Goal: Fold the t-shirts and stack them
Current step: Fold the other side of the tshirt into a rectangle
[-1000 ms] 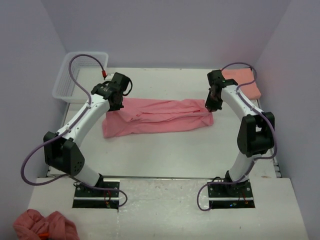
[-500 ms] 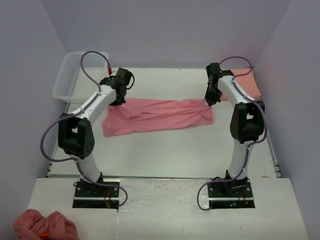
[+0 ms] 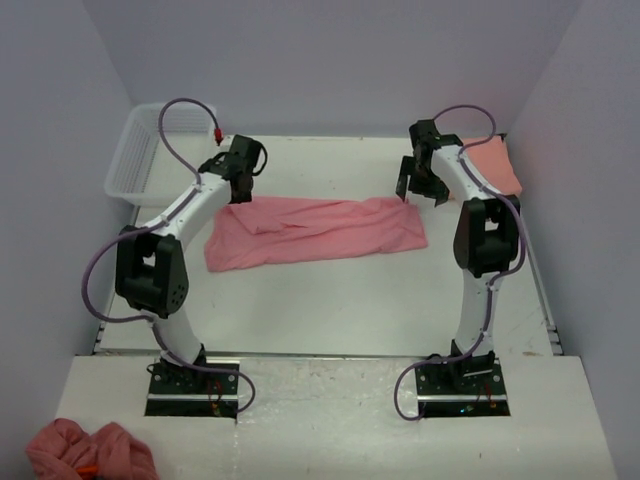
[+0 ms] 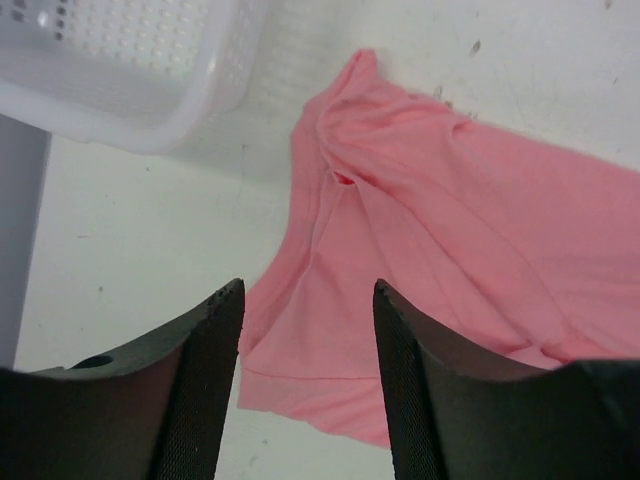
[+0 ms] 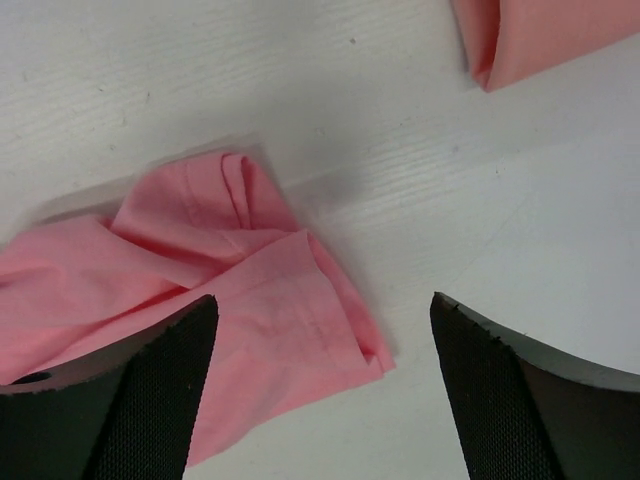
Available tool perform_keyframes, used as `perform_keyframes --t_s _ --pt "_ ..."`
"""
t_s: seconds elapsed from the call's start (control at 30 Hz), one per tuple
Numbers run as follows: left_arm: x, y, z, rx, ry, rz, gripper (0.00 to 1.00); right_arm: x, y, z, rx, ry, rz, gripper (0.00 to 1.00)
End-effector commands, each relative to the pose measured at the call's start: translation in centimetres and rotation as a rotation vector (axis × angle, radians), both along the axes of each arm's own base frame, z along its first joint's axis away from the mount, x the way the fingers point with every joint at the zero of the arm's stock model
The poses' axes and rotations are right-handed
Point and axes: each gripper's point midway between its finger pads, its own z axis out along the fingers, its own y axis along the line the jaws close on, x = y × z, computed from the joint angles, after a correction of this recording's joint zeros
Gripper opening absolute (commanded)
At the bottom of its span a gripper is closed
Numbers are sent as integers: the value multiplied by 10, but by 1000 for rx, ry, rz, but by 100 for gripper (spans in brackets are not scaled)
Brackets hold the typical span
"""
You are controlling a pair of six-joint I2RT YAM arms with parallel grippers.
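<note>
A white perforated basket (image 3: pixel 140 160) sat at ten o'clock on the white table (image 3: pixel 330 300). The rose-pink t-shirt (image 3: pixel 315 230) lay centred in a long strip, and the folded salmon t-shirt (image 3: pixel 495 165) lay at two o'clock. The left gripper (image 4: pixel 305 300) and right gripper (image 5: pixel 325 310) hung over the strip's ends, jaws parted, grasping nothing. Lavender walls (image 3: pixel 320 60) enclosed the table.

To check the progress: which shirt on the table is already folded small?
The salmon-orange t-shirt in the far right corner; the rose-pink t-shirt lies stretched out as a long strip.
</note>
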Motion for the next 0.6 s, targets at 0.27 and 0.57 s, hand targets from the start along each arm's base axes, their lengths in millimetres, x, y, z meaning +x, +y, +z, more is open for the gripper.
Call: perform_keyframes --t_s 0.27,0.57 --pt "-19 -86 79 -253 -177 -305 0 -16 35 90 86 -231 119 1" --pt "-60 -120 -3 -330 49 -356 0 -42 79 58 253 -170 206 0"
